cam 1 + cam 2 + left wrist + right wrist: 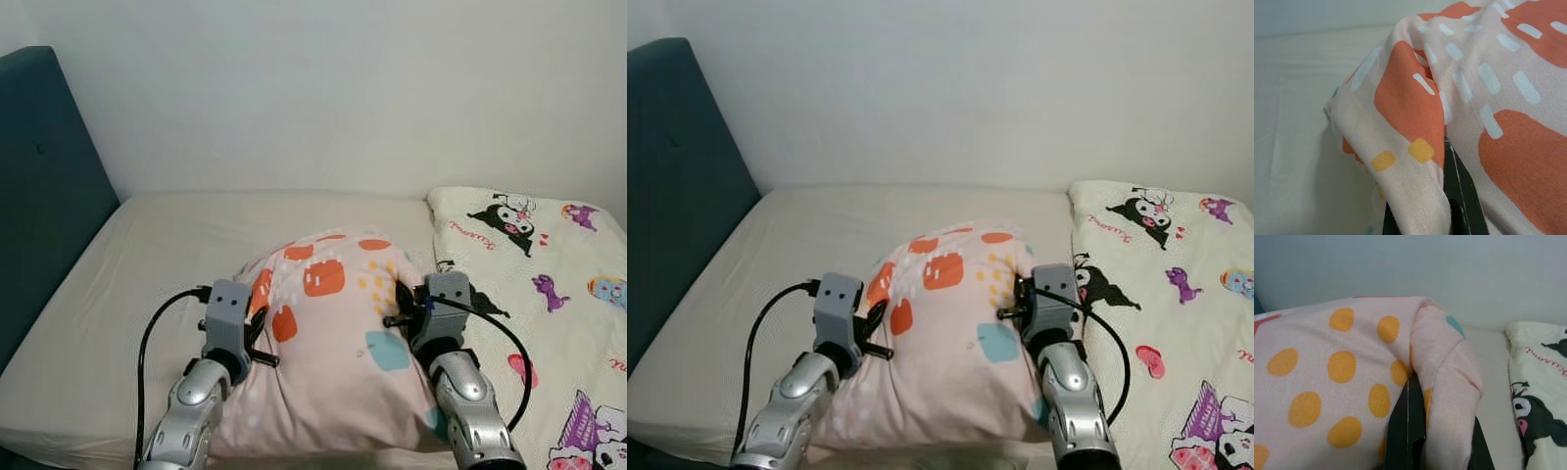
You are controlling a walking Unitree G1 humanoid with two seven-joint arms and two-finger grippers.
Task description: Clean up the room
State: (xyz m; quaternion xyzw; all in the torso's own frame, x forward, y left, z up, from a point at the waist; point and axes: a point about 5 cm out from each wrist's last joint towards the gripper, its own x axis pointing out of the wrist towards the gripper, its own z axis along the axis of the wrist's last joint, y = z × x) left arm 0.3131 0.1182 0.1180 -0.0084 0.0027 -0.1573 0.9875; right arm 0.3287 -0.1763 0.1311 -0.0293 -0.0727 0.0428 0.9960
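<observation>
- I've got the pale pink pillow with orange, yellow and teal patches held up between both arms, over the near middle of the bed, about 6 o'clock in the head view.
- Left end effector sits on the pillow's 9 o'clock edge; in the left wrist view a black finger is wrapped by a fold of the cover, so it's pinched onto the fabric.
- Right end effector sits on the pillow's 3 o'clock edge; in the right wrist view a black finger is pressed into a fold of the yellow-dotted cover, closed on the pillow too.
- Pillow's lower edge sags to the bed's near edge; can't tell if it touches the sheet.
- Cream fitted sheet on the mattress stretches from 9 to 12 o'clock behind the pillow.
- White quilt printed with cartoon characters lies at 3 o'clock, just beside the right arm.
- Dark teal padded headboard stands at 9 to 10 o'clock, along the bed's left side.
- Plain white wall at 12 o'clock.
- Black cables loop off both wrists.
</observation>
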